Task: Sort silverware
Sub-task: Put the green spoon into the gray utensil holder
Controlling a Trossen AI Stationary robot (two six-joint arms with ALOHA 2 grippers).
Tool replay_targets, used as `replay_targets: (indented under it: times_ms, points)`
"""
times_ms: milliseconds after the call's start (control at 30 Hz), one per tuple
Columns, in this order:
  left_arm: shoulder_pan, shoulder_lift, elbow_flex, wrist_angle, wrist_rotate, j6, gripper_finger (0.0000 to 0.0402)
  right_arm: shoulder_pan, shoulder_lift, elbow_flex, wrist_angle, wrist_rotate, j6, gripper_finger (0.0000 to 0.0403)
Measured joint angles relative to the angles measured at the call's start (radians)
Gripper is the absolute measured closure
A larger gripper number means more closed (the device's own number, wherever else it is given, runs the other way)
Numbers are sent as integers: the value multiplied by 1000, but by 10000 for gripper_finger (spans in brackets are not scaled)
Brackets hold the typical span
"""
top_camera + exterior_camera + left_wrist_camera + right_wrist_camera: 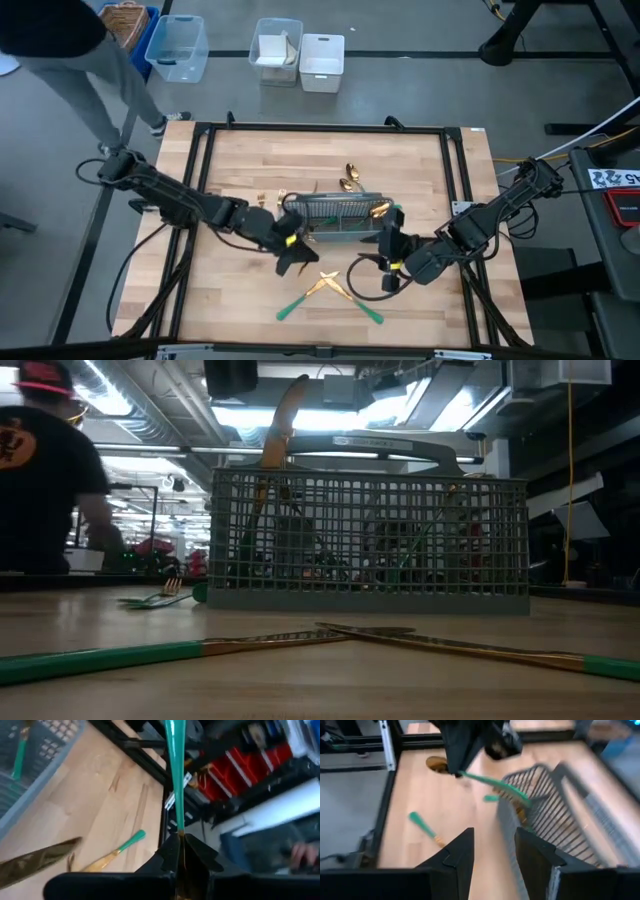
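A grey rectangular wire-mesh caddy (pixel 340 218) with a dark handle is seen at the middle of the pale wooden table (pixel 240 170). The left gripper (pixel 293 250) is placed just beside the caddy's near-left corner; its fingers (pixel 197 857) are closed on the gold end of a slim teal-handled gold utensil (pixel 176 775), whose green handle is pointed away from the wrist. The right gripper (pixel 392 270) is held just beside the caddy's near-right corner, its fingers (pixel 457 855) partly open with nothing between them.

Two teal-handled gold pieces (pixel 325 290) are crossed on the table in front of the caddy — between the two grippers. Two gold spoons (pixel 349 178) lie just behind the caddy, and small gold pieces (pixel 268 198) lie near its left end. Several utensils are already stood inside the caddy; one gold tip (pixel 285 420) is seen above its rim. A person in dark clothing (pixel 45 480) is visible beyond the table, far from the caddy.
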Motion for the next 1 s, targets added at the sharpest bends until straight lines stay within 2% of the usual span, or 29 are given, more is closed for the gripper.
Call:
replay_targets:
  times_ms: [233,367,433,667,833,1000]
  points:
    - [44,2,0,-1,37,-142,396,0,0,0,60,113,-322,260]
    - [51,2,0,4,52,-181,391,-22,2,0,78,116,-482,260]
    - [51,2,0,5,52,-191,388,-44,4,0,77,97,-512,260]
    - [51,2,0,4,52,-194,386,-162,4,0,93,-76,-529,260]
    - [51,2,0,4,52,-194,385,-231,4,0,103,-283,-538,260]
    - [51,2,0,4,52,-192,385,-271,4,0,102,-343,-539,260]
